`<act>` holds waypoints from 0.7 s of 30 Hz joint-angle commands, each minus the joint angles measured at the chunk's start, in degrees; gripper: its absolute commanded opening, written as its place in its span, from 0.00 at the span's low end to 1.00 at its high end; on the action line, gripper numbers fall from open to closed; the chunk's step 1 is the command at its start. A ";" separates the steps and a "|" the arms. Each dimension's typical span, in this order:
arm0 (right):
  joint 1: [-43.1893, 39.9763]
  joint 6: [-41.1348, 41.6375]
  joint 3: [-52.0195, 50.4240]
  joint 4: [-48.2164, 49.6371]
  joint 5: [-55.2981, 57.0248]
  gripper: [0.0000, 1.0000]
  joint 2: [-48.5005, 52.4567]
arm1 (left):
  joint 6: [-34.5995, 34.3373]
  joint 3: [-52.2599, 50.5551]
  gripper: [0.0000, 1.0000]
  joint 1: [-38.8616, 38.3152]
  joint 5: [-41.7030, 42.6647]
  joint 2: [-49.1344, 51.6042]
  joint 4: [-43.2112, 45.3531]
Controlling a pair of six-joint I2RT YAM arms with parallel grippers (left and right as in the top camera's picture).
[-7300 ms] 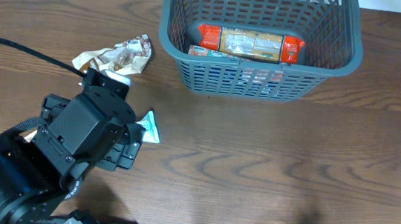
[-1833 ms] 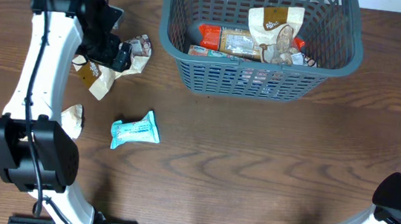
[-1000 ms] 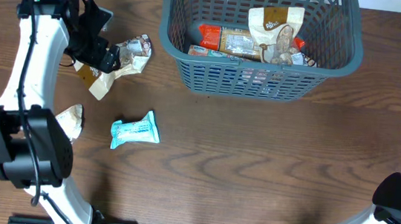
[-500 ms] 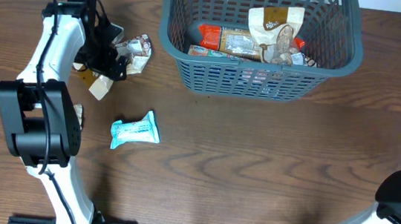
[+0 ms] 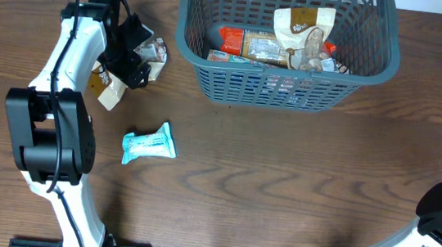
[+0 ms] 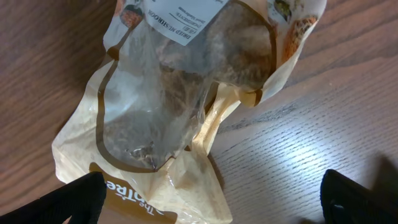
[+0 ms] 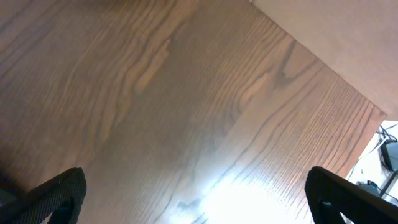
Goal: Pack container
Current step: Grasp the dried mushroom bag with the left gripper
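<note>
Left pincer [image 6: 214, 202] gapes, seemingly above snack bag [image 6: 186, 106].

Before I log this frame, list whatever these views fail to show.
Overhead: the basket has its far rim cut off by the top edge.
Overhead: the left tool covers part of the bag.
Overhead: the right tool is out of frame at lower right.
Left wrist: the bag runs past the frame's edges.

The container [image 5: 274, 88] is a large dark grey plastic basket, rectangular with rounded corners, a thick rim and lattice-slotted sides. It stands upright at the far edge of the counter [image 5: 281, 179], slightly right of centre, its far side cut off by the frame. Inside, a long red-ended packet [image 5: 254, 46] lies along the near wall, and a cream pouch [image 5: 301, 29] rests over its right end.
</note>
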 commanded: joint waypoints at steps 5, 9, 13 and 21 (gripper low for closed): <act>-0.35 -1.73 -0.35 0.42 0.02 0.99 -0.26 | 3.61 0.24 0.99 0.39 -0.52 6.16 1.36; -0.35 -2.82 -0.35 0.55 0.02 0.99 -0.26 | 3.61 0.24 0.99 0.39 -0.81 9.46 3.26; -0.35 -3.06 -0.33 0.31 0.02 0.99 -0.26 | 3.58 0.24 0.99 0.39 -1.16 10.14 4.83; -0.35 -3.06 -0.35 0.31 0.00 0.99 -0.26 | 3.52 0.24 0.42 0.39 -1.14 10.14 6.05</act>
